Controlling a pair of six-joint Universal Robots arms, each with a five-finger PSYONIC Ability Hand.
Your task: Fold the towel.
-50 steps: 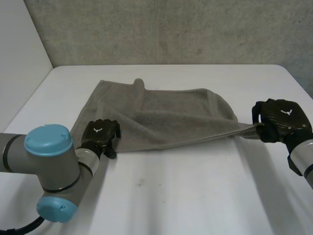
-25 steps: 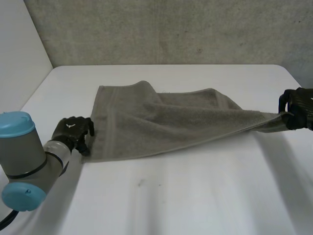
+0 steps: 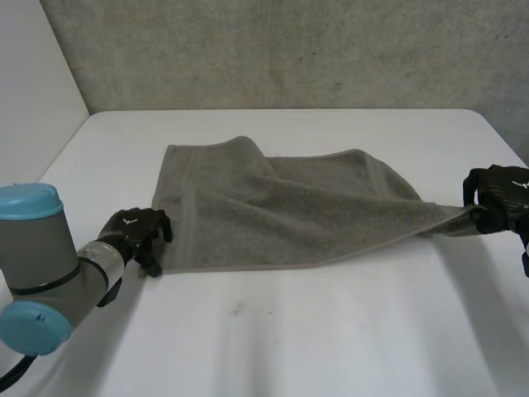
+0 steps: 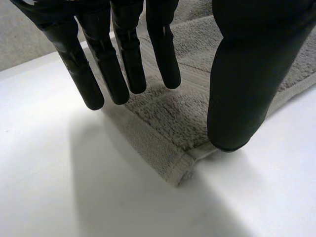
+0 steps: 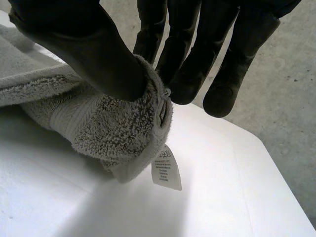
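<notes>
While the right robot hand (image 3: 500, 198) pinches the one towel (image 3: 281, 211), the left robot hand (image 3: 136, 235) — spread — hovers.

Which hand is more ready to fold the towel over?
Probably the right hand: it pinches a corner of the towel, by the label. The left hand is open at the near corner, gripping nothing.

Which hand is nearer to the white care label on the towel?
Right. The right hand pinches the towel corner that bears the care label; the left hand is at the towel's other end.
</notes>
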